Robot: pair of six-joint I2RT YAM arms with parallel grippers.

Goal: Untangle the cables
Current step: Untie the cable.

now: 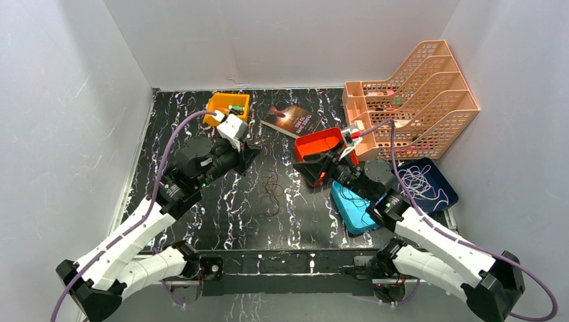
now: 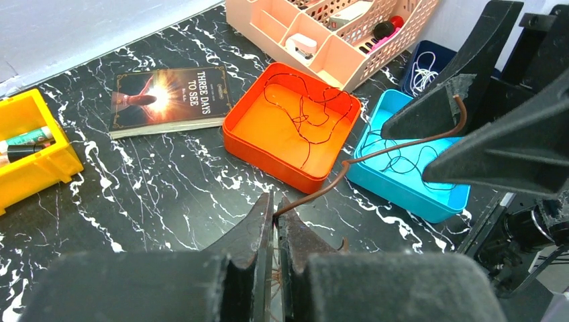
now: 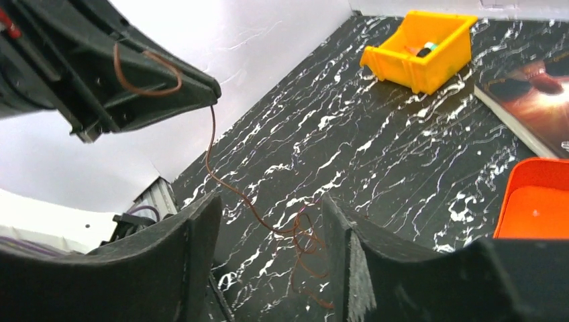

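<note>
Marbled table (image 2: 168, 181): brown cable (image 2: 402, 146) vanishes inside left pincer (image 2: 275, 201).

- Top view: the light is bright, even and diffuse. The orange tray (image 1: 315, 143) casts only a faint, soft shadow, and the white walls (image 1: 67, 100) around it show no hard glare.
- Left wrist view: the tray is sharp and saturated, with a mild sheen on its floor. The left gripper (image 2: 275, 201), below it, is dark and blurred.
- Right wrist view: the white walls far left of the tray wash out to near white. The right gripper (image 3: 270, 201) is soft, yet the brown cable (image 3: 211, 147) reads crisply.
</note>
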